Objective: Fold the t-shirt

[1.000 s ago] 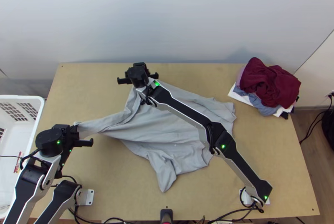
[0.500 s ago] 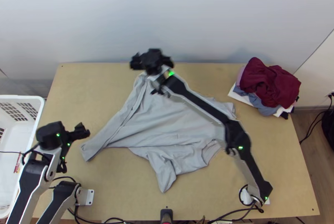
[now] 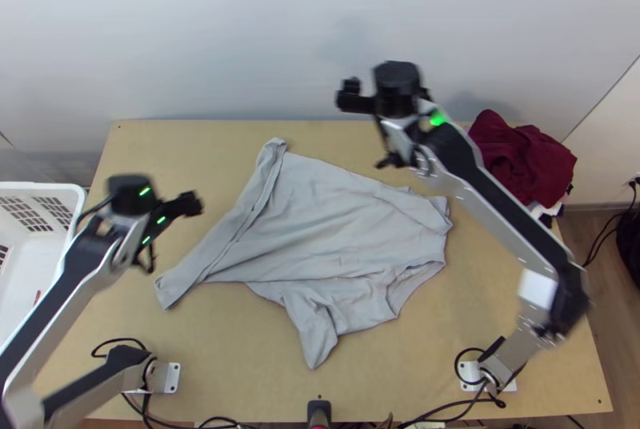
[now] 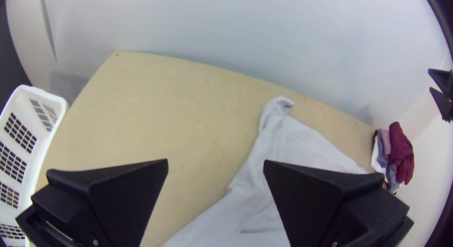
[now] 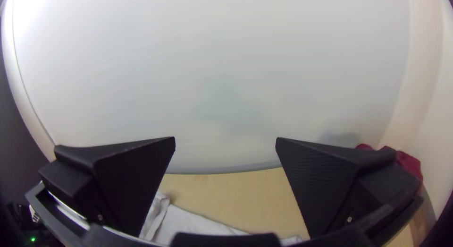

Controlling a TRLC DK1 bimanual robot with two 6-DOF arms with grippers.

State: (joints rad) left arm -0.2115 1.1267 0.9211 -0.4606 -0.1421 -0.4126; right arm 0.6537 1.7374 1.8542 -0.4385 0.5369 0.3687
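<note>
The counter (image 3: 176, 145) has room at its far left corner. A clothes pile (image 3: 528, 157) obstructs its far right corner.

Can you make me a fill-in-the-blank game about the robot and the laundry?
1. The left black claw and the right black claw are both ____, not shut.
2. Of those two, ____ holds the light grey cloth t-shirt.
3. The white plastic basket is by the wooden table's ____ edge.
4. The bunched dark red cloth is near its far ____ corner.

Missing words: open; neither; left; right.
</note>
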